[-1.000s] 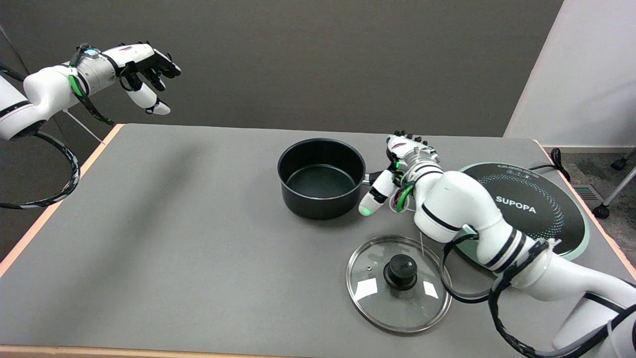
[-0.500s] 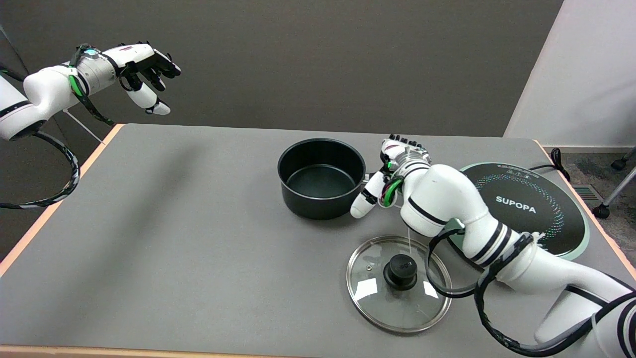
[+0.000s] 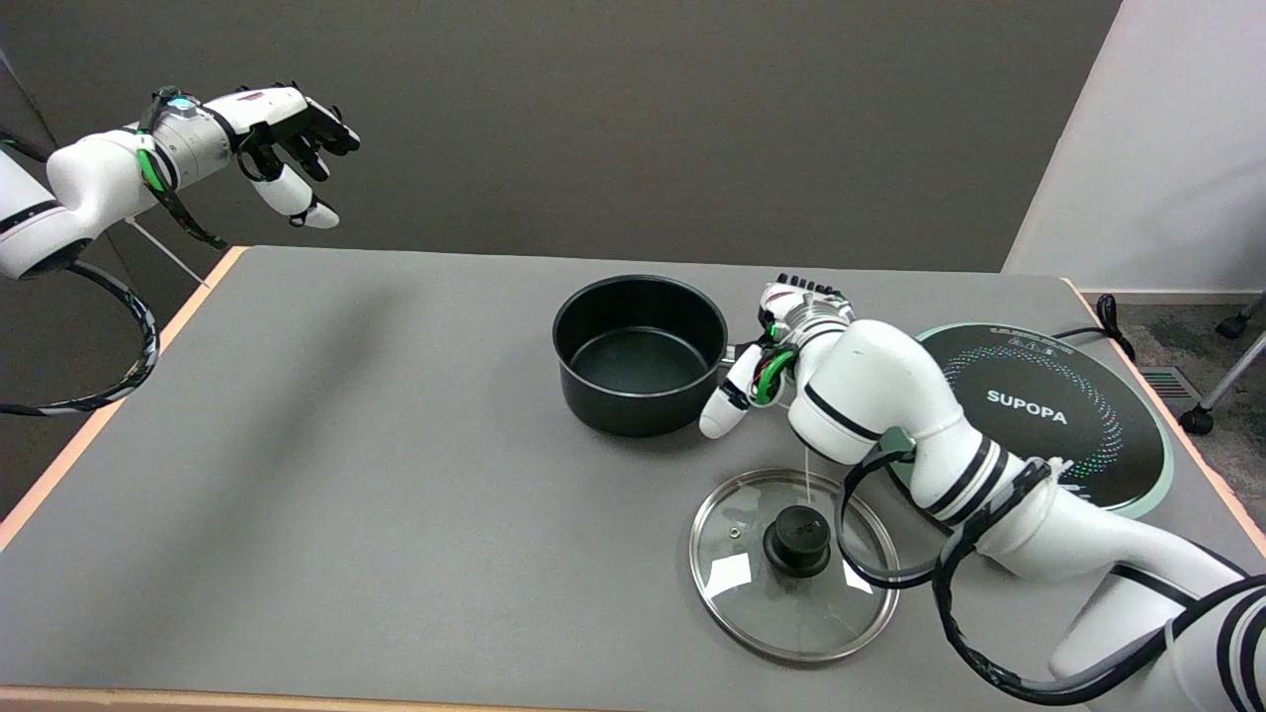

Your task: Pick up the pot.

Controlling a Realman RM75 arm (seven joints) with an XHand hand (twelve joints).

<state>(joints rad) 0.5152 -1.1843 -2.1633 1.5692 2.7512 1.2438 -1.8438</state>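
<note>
Head view shows the right hand [image 3: 781, 336] at the pot's [image 3: 639, 353] handle, its wrist hiding the grip, so I cannot tell whether it holds. Open and empty, the pot stands mid-table [image 3: 346, 475], glass lid [image 3: 794, 562] nearby.

Lab: bare test table [image 3: 346, 475], partition walls [image 3: 633, 119]

A: What carries it all?
B: A grey table [image 3: 346, 475] with an orange edge.
A: And what stands on it?
B: A black pot [image 3: 639, 354], open, toward the far side; a glass lid [image 3: 791, 564] flat near the front; a round SUPOPA hotplate [image 3: 1058, 415] at right.
</note>
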